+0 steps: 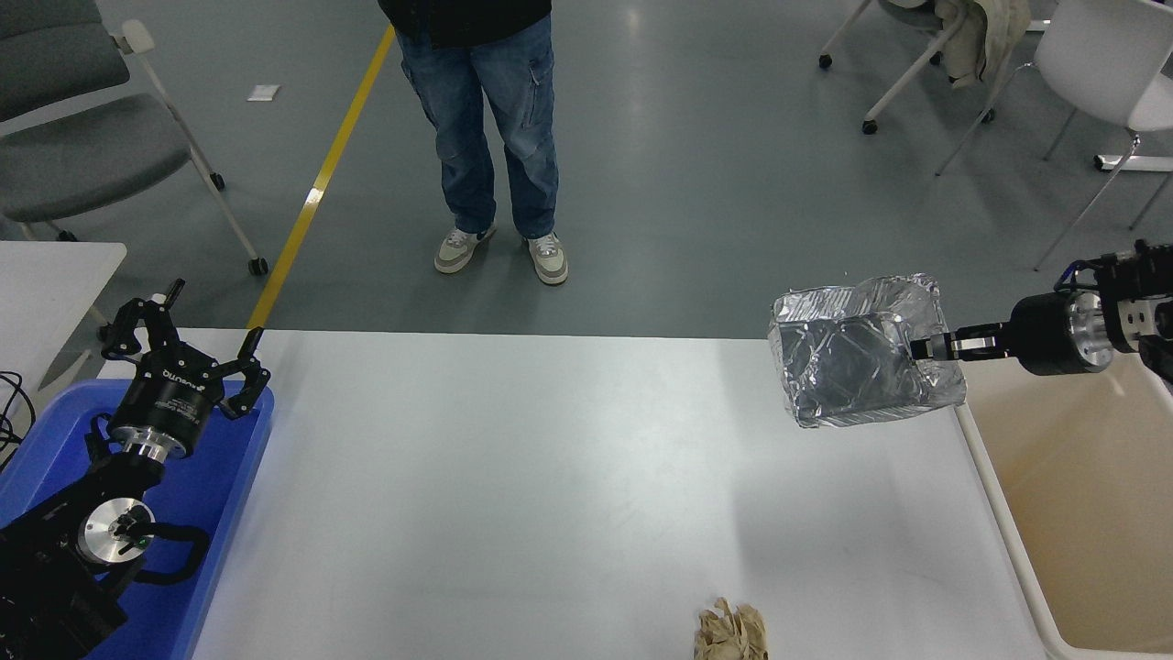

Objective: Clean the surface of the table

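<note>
Black arms with silver wrist rings; the left claw (183,335) bears white lettering.

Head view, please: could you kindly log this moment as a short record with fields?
right gripper: shut on the rim of the foil tray, held in the air
left gripper: open, parked over the blue bin
table surface: crumpled brown paper at the near edge
beige bin: right of the table
person: standing at the far side
</note>
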`<state>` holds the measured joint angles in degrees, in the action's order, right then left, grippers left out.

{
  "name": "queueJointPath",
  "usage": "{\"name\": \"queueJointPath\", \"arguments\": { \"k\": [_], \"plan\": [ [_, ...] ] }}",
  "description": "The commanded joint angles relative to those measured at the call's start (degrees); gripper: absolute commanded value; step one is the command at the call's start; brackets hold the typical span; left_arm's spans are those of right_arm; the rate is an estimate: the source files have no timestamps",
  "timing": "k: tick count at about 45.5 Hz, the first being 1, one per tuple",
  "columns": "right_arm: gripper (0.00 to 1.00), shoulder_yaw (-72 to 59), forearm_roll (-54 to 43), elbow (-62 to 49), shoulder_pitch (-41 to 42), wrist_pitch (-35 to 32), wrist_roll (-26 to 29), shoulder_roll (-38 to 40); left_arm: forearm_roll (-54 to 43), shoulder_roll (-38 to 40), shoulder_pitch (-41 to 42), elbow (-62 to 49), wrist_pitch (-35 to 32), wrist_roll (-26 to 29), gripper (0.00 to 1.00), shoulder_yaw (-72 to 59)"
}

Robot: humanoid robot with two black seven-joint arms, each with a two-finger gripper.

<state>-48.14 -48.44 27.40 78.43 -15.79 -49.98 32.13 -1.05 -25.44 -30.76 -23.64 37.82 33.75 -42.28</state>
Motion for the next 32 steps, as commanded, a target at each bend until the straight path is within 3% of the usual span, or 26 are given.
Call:
{"name": "queueJointPath", "arguments": {
  "k": [1, 13, 32],
  "plan": [
    [0.00, 4.3, 1.6, 1.1, 3.7, -4.6, 0.0, 2.7, 0.0, 0.0, 0.0, 0.0, 0.0, 0.0, 1.00, 0.0],
    [0.00, 7.3, 1.7, -2.4, 2.8, -5.0, 0.0, 5.6, 0.0, 0.0, 0.0, 0.0, 0.0, 0.0, 1.00, 0.0],
    [0.00, 7.4, 7.1, -17.5, -9.1, -5.7, 0.0, 6.5, 0.0, 0.0, 0.0, 0.0, 0.0, 0.0, 1.00, 0.0]
  ]
}}
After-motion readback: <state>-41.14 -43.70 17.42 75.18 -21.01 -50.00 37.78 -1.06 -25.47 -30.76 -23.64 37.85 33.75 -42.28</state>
